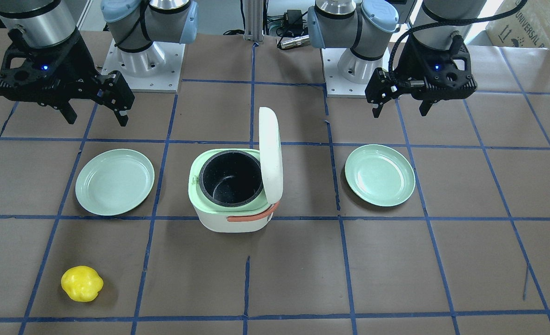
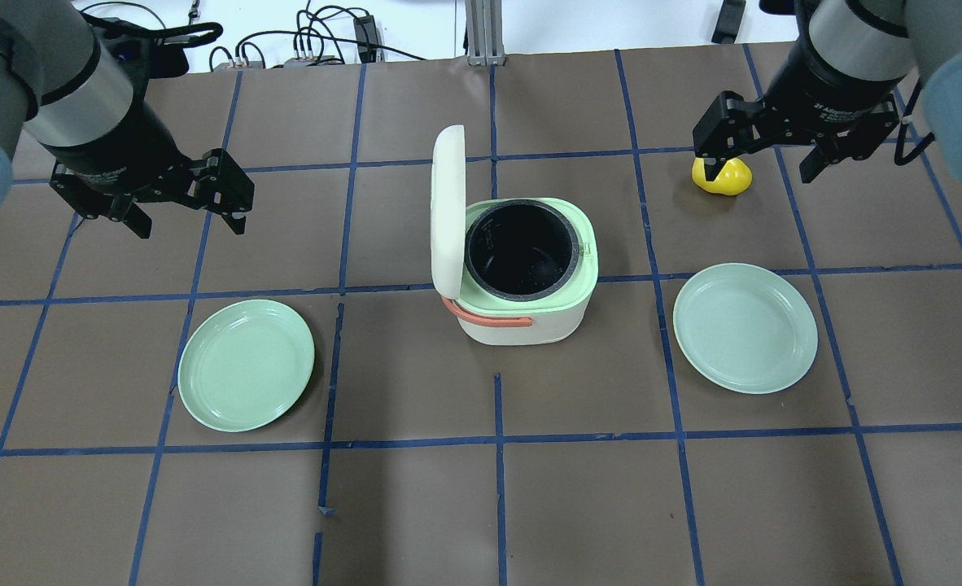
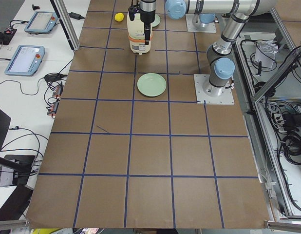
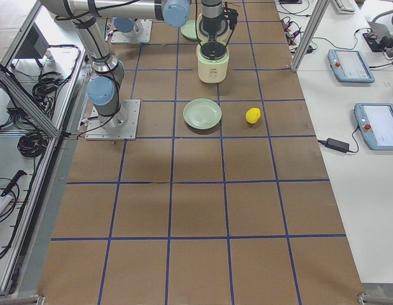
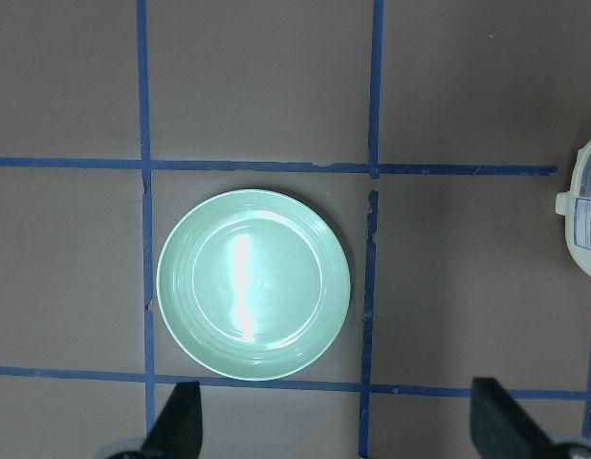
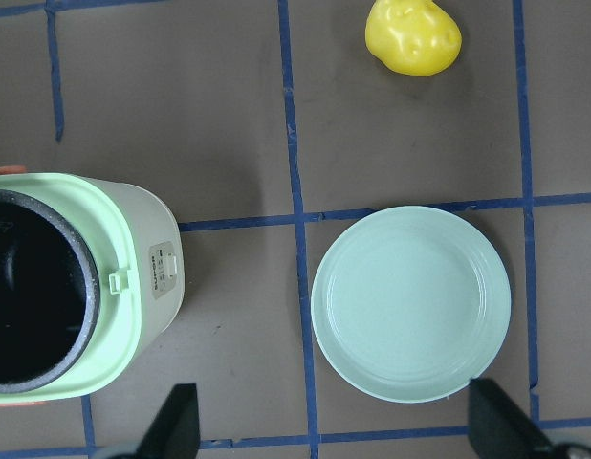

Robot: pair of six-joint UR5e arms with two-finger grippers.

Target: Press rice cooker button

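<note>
Rice cooker (image 2: 530, 321) dead centre of overhead frame, lid (image 2: 447, 212) standing up. Left gripper (image 2: 189, 224) at upper left and right gripper (image 2: 758, 172) at upper right hover with jaws spread wide, holding nothing. The 2 are well apart from the cooker.

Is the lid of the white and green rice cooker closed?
No, the white lid stands upright beside the exposed black inner pot.

Rice cooker (image 4: 213, 63) stands beyond green plate (image 4: 202, 114) and yellow object (image 4: 253, 115).
</note>
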